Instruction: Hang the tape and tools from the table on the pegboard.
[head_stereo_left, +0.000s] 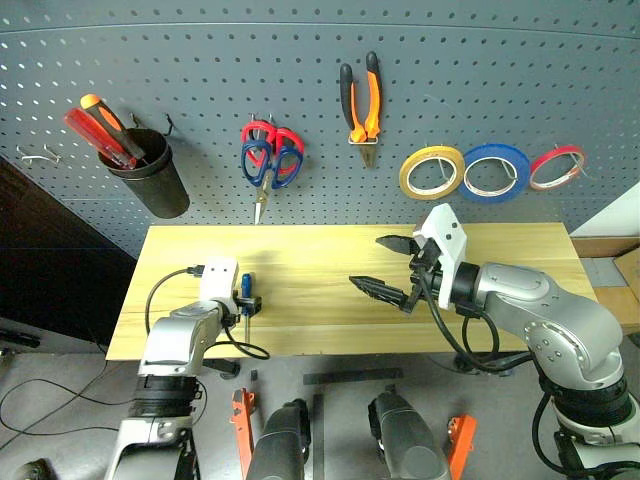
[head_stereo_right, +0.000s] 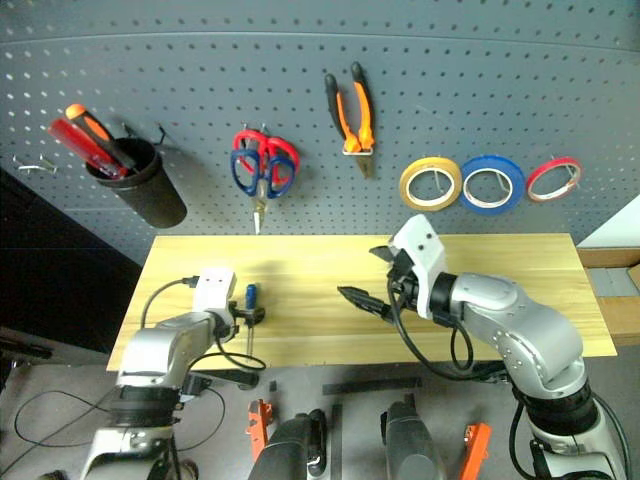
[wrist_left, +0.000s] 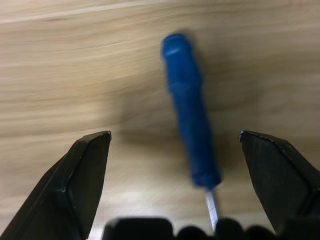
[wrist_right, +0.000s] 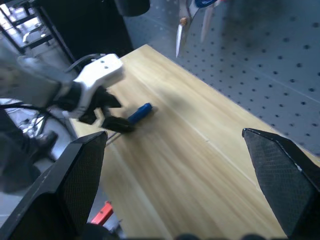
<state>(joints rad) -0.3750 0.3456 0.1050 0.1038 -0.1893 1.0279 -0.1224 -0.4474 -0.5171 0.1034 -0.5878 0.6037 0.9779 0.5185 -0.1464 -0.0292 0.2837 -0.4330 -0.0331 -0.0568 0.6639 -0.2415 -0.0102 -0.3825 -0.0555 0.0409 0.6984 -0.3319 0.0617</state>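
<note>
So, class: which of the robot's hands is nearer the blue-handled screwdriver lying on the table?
Left. The left hand sits open around the blue-handled screwdriver; the right hand hangs open mid-table, well off to its right.

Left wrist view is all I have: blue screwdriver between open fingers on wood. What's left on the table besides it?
Observer: Nothing else. The blue screwdriver is the last item lying on the table.
Operator: Pliers and scissors?
Observer: Both hang on the pegboard: the pliers top centre, the dark-handled scissors together with a red-handled pair.
Operator: Red tape?
Observer: The red tape hangs farthest right, beside the blue roll and yellow roll.
Operator: Right arm?
Observer: The right gripper hovers open over mid-table, holding nothing.
</note>
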